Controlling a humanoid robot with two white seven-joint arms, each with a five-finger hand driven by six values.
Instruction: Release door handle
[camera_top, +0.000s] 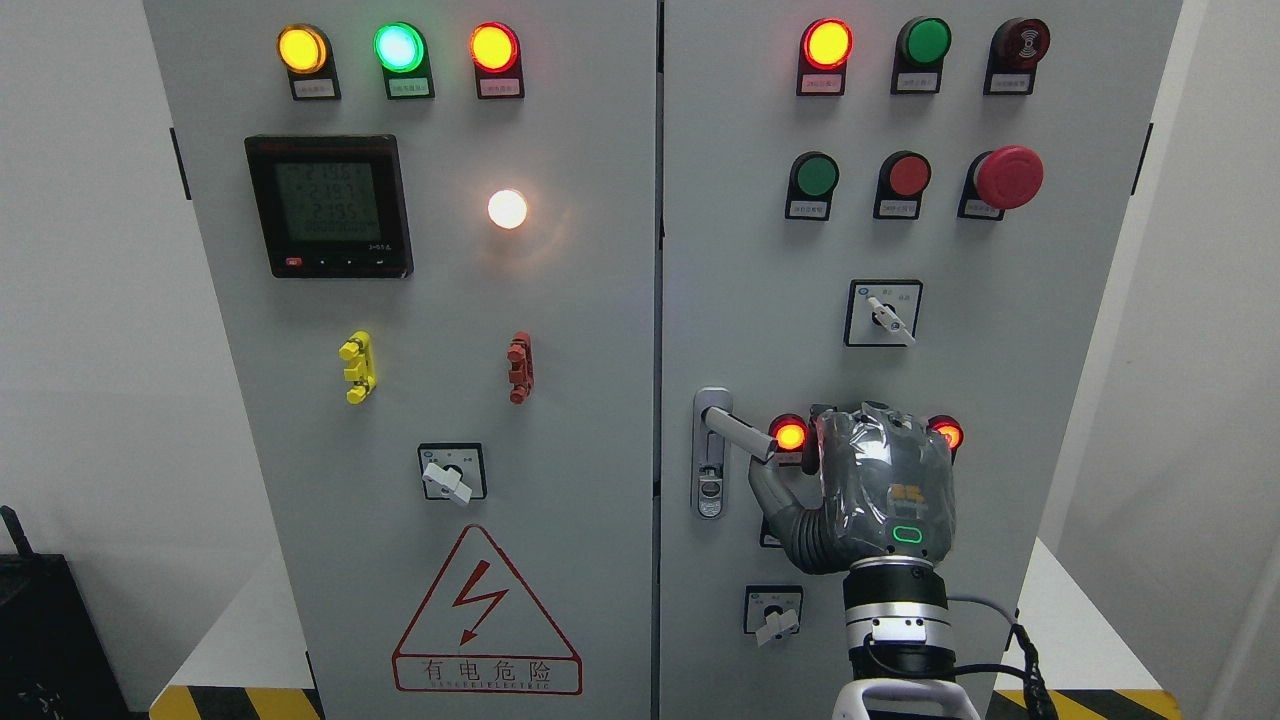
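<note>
Right of the silver metal door handle (738, 432), right hand (880, 490) fingers look relaxed, gripping nothing; thumb could snag the lever while withdrawing.

"有电危险" and a lightning bolt on the red triangle warning sign (487, 612), left cabinet door (420, 400)

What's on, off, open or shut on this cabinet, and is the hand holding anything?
Right hand: closed, beside the handle, holding nothing.
Door handle: swung outward, against the right thumb.
Cabinet doors: both shut.
Top-left lamps: all three lit.
White lamp: lit.
Meter: display on.
Top-right red lamp: lit.
Green lamp: dark.
</note>
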